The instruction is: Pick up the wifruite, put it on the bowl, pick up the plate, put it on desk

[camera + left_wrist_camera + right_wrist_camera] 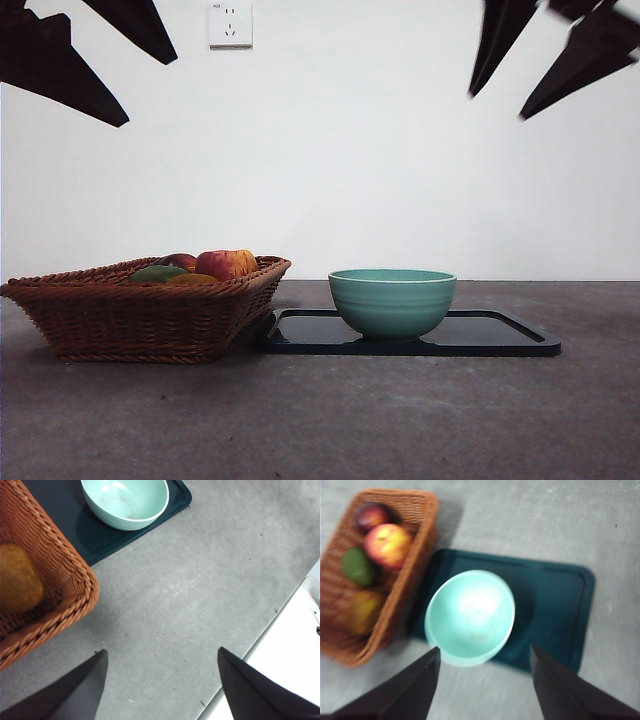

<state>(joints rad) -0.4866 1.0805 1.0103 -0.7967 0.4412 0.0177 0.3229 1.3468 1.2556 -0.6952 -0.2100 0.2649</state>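
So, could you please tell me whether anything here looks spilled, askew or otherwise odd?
Nothing major: the bowl stands upright on the dark tray, toward its basket end rather than centred. The left wrist view shows faint brownish specks inside the bowl. The fruit stays in the basket.

My front camera sits low, near the level of the desk (330,420), looking straight across at a white wall; the wicker basket (140,315) and the bowl (392,300) stand close and large. My left wrist camera looks steeply down from fairly near, with the bowl (125,502) at 12 o'clock and the basket (45,580) at 9. My right wrist camera looks down from higher, slightly blurred, taking in the whole dark tray (550,615). All three views share bowl, basket and tray.
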